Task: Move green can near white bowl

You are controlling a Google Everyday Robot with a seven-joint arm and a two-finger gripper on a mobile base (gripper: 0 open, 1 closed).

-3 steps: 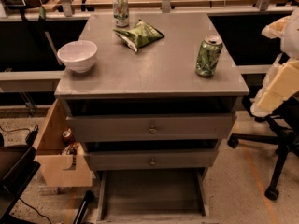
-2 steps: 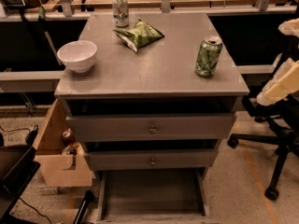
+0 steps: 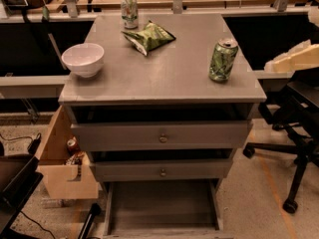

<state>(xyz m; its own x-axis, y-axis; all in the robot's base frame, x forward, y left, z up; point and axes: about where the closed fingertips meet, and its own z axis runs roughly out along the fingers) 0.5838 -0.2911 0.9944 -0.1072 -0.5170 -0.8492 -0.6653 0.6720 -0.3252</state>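
Observation:
The green can (image 3: pixel 223 59) stands upright near the right front edge of the grey table top (image 3: pixel 164 78). The white bowl (image 3: pixel 83 59) sits at the left front of the same top, far from the can. My gripper (image 3: pixel 280 63) is the cream-coloured shape at the right edge of the camera view. It is beside the table, to the right of the can and about level with it, not touching it.
A paler white-and-green can (image 3: pixel 129 11) stands at the back of the table, with a green foil snack bag (image 3: pixel 148 37) in front of it. Three drawers (image 3: pixel 162 137) sit below. An open box (image 3: pixel 60 163) stands at the left and an office chair (image 3: pixel 299 148) at the right.
The cream gripper at the right edge has moved level and turned, staying at about the same height. The can, bowl and bag have not moved.

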